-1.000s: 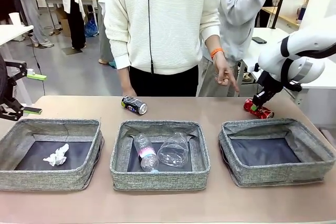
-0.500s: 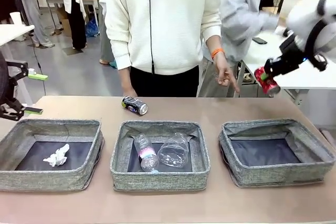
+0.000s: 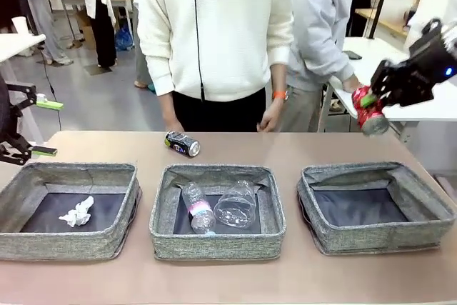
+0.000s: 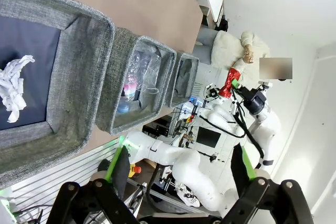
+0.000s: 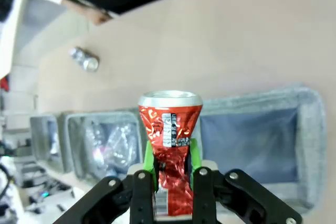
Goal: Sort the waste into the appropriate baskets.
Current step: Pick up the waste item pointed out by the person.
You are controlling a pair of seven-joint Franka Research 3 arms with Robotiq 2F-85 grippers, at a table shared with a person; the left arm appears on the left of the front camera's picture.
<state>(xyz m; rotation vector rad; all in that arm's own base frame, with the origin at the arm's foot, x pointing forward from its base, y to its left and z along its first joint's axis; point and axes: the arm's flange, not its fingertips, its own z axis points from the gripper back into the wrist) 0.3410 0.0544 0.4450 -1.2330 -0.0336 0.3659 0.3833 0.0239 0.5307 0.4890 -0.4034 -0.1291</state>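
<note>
We are in the carry step for the crushed red can (image 3: 373, 114). Our right gripper (image 3: 368, 100) is clamped on it, green pads pinching its dented waist, and holds it in the air past the far right corner of the table (image 3: 228, 276), above and behind the right basket (image 3: 378, 239). Our left gripper (image 3: 43, 128) hangs at the table's left edge with its jaws wide apart and nothing between them. As we judge it, the next move calls for bringing the can nearer and lower until it is over that basket's dark lining, then parting the pads; letting go too early could drop it on the rim or the tabletop. That would leave 1 item out: the dark blue can (image 3: 183, 143), lying on its side on the bare surface behind the middle basket (image 3: 214, 244), which holds the clear plastic bottle with pink label (image 3: 198, 208) and the crushed clear bottle (image 3: 235, 205) side by side. The left basket (image 3: 64, 244) holds the crumpled white tissue (image 3: 77, 212). The tabletop is smooth, matte, pinkish-brown. A person in a white top stands at its far side, a hand (image 3: 271, 116) hanging down, with other people and white tables in the bright room behind.
</note>
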